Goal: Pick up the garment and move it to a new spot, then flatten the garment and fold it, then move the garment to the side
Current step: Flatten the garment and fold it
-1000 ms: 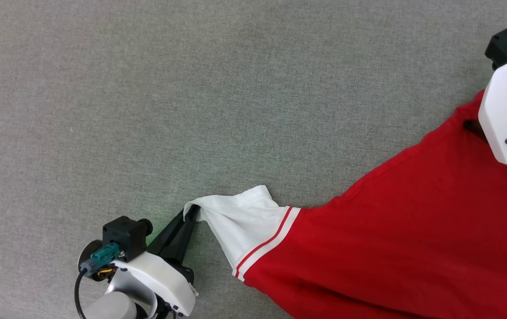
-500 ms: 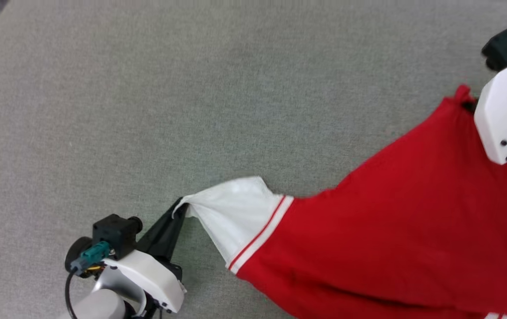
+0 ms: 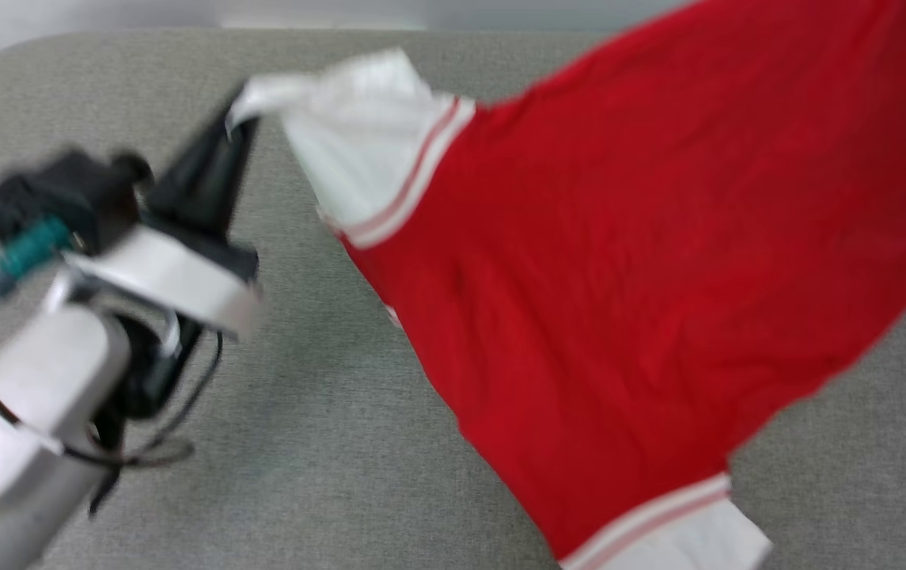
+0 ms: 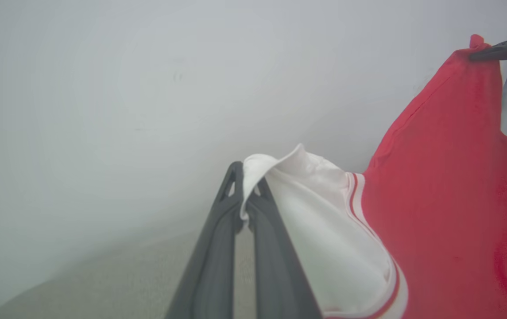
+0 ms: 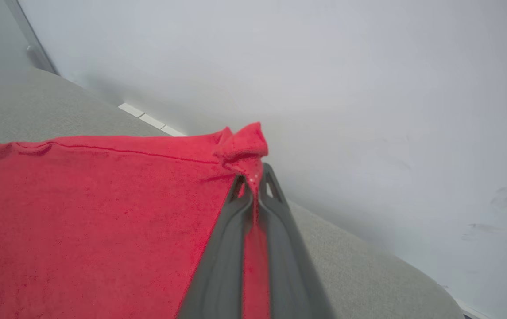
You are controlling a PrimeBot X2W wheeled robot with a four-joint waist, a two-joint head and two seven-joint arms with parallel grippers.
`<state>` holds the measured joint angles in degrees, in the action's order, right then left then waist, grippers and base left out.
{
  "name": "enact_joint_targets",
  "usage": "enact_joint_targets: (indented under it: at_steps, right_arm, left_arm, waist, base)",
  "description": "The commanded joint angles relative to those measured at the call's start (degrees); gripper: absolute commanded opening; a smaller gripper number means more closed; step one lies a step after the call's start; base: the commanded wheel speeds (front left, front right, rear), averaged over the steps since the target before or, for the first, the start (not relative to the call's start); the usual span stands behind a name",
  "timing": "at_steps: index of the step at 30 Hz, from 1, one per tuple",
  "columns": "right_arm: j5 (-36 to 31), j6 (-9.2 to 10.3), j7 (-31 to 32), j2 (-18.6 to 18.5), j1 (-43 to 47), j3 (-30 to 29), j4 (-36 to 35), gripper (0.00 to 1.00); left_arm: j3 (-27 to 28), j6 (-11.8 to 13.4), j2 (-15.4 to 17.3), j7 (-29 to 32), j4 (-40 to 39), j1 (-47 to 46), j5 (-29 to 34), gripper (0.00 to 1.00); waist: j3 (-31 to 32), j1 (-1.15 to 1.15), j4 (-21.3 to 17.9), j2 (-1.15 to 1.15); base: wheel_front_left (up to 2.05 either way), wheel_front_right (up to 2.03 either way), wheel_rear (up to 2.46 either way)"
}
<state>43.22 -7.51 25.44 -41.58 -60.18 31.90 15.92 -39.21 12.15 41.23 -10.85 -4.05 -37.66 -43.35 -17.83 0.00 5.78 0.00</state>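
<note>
Now I see the garment [image 3: 619, 261] hanging spread above the grey cushion [image 3: 278, 443], my left gripper [image 4: 245, 181] pinching its white sleeve cuff, my right gripper [image 5: 253, 179] clamped on a red corner, both up off the cushion.

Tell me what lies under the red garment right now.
The garment hangs between the left gripper, shut on a white sleeve, and the right gripper, shut on a red corner. Grey upholstery shows around it; the patch directly beneath is covered.

Plain indoor room (likely a test lab), grey fabric-covered surface [image 3: 302, 443], bare pale wall [image 5: 324, 66]
</note>
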Motion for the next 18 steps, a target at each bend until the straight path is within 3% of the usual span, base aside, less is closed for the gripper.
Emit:
enact_joint_targets:
  at_steps: [1, 3, 10, 18]
  right_arm:
    - [-1.0, 0.03, -0.7, 0.8, -1.7, -1.0, 0.0, 0.0]
    - [-2.6, 0.04, -1.7, 1.9, -3.7, -2.7, 0.2, 0.0]
    - [-10.3, 0.04, -2.8, 6.8, -16.1, -7.6, 3.4, 0.0]
    - [-17.5, 0.04, -5.5, 10.2, -30.7, -8.9, 10.2, 0.0]
  left_arm:
    - [0.7, -0.2, -0.1, 0.6, -0.2, -3.1, 0.7, 0.0]
    - [1.4, -0.9, 0.3, 2.2, 0.2, -8.5, 2.1, 0.0]
    - [3.5, -5.5, -3.6, 8.0, 6.9, -32.8, 4.9, 0.0]
    - [4.8, -9.5, -8.7, 8.1, 18.0, -52.7, 7.3, 0.0]
  waist:
    - [-0.7, 0.0, -0.6, 0.0]
    - [-1.5, 0.0, -1.3, 0.0]
    - [-6.8, 0.0, -3.1, 0.0]
    - [-12.0, 0.0, -3.8, 0.0]
  base:
    - [0.0, 0.0, 0.0]
    - [0.0, 0.0, 0.0]
    - [0.0, 0.0, 0.0]
    - [0.0, 0.0, 0.0]
